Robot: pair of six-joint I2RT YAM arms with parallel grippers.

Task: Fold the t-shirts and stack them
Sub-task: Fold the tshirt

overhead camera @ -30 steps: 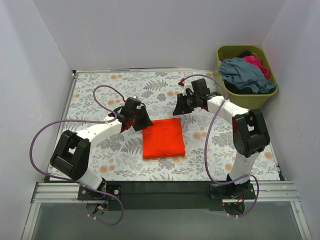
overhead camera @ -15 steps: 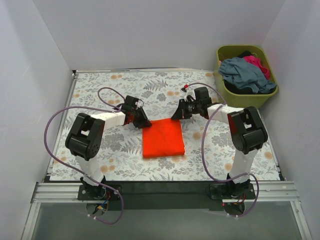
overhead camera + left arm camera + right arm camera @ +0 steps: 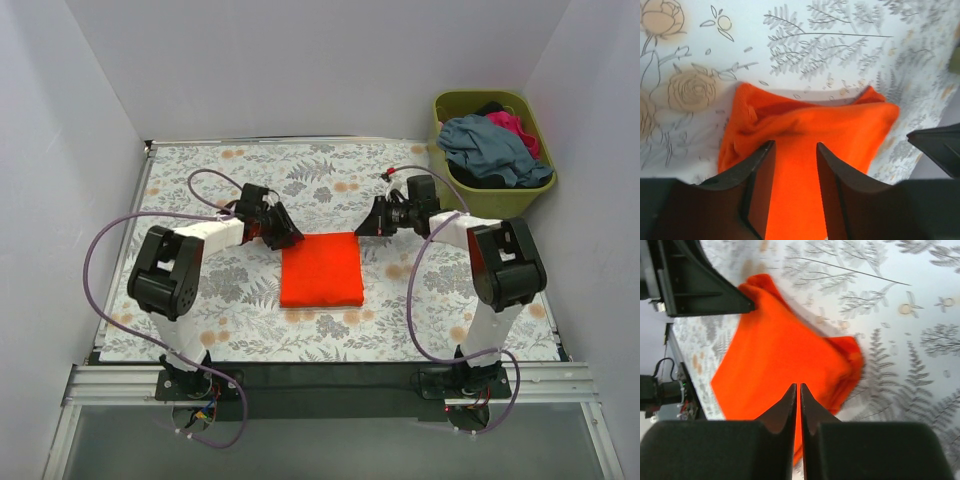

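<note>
Floral-print table [image 3: 300, 175] holds the folded orange-red t-shirt [image 3: 321, 270] at its centre. Left gripper [image 3: 795, 147], fingers parted and empty, sits at its far left corner. Right gripper [image 3: 798, 387], fingers pressed together on nothing, sits far right. Best pinch all layers evenly, lest the fold open.

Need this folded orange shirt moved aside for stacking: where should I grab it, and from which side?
Probably the two far corners of the orange shirt, one arm each, coming from the far edge. It lies flat, and only its layered edges give the jaws something to pinch.
</note>
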